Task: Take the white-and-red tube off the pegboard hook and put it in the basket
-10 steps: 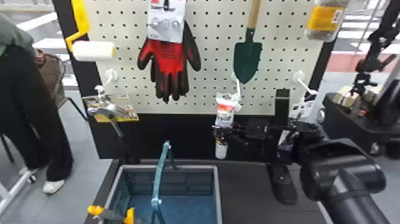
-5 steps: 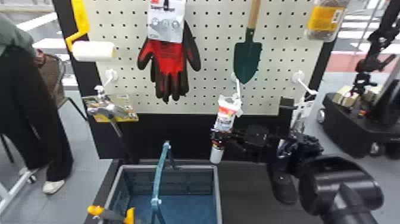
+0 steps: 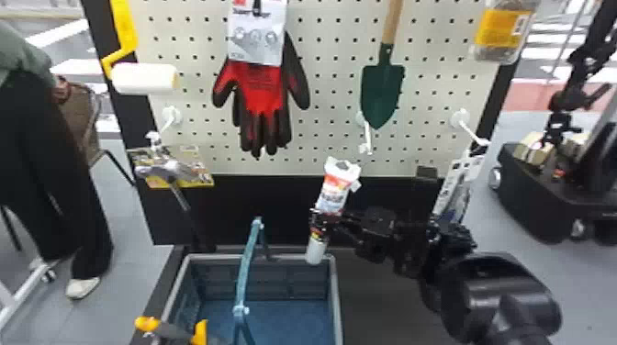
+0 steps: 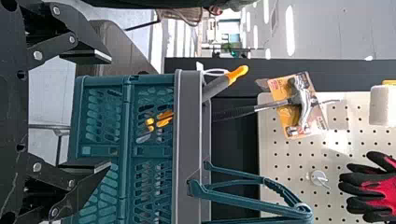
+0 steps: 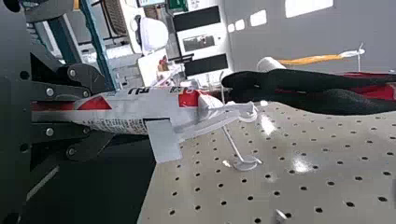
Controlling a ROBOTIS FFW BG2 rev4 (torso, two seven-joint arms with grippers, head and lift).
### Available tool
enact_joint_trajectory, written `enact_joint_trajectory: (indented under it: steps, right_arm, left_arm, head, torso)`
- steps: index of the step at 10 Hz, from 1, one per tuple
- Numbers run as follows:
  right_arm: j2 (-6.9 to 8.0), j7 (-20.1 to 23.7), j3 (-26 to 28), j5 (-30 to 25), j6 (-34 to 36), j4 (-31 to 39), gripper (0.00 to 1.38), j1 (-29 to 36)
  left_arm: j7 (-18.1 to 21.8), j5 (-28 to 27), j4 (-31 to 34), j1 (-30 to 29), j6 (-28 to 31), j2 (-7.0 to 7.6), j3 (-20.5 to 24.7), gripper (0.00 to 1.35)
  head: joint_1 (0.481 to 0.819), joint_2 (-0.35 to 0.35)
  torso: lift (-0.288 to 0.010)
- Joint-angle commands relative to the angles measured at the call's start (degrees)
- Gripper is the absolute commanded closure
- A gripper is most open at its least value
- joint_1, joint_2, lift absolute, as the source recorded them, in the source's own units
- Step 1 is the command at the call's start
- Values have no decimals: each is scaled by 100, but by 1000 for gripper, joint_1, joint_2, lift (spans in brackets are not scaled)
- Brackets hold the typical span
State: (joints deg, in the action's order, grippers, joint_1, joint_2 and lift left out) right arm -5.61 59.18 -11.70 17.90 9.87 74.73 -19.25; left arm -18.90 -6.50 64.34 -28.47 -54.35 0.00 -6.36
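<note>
Your left gripper (image 4: 110,112) stands wide, nothing between its fingers, in the left wrist view; your right gripper (image 3: 323,220) is closed round the white-and-red tube (image 3: 334,192), gripping it towards its capped end; tube tilted, white cap (image 3: 316,252) down, top leaning right in the head view; cap overlaps the basket's far right corner there, and you can't tell whether it is over the basket or behind it.

Basket (image 3: 211,258) below, teal handle (image 3: 248,257) raised across it; orange-and-grey tool (image 3: 172,331) at its near left corner.

Beyond, you have the pegboard (image 3: 330,91); bare white hook (image 3: 367,135) near its lower edge, right of centre, above the tube's top and apart from it; hammer (image 3: 170,169) and yellow card (image 3: 202,180) at the lower left corner; a carded pack (image 3: 452,186) at the lower right; red-and-black gloves (image 3: 259,91) in the middle; green trowel (image 3: 382,91) right of them; white paint roller (image 3: 143,78) by the left edge; yellow-labelled container (image 3: 502,30) upper right; farther off, a dark wheeled base (image 3: 537,197) on the floor, right.
</note>
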Motion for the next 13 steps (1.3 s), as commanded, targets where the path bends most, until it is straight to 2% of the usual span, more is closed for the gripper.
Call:
enact_joint_trajectory:
  steps: [1, 8, 13]
  right_arm:
    - [16, -3, -228, 126, -11, -167, 1153, -77]
    - [42, -3, -1212, 706, -81, -813, 1153, -397]
    - [42, -3, -1256, 777, -64, -912, 1095, -385]
  left_arm:
    - [0, 0, 0, 14, 12, -15, -14, 481]
    - [0, 9, 0, 38, 48, -15, -32, 481]
    - [0, 17, 0, 38, 56, -15, -41, 479]
  head:
    - [549, 0]
    - [549, 0]
    - [549, 0]
  torso:
    - [-100]
    - [-100]
    - [-100]
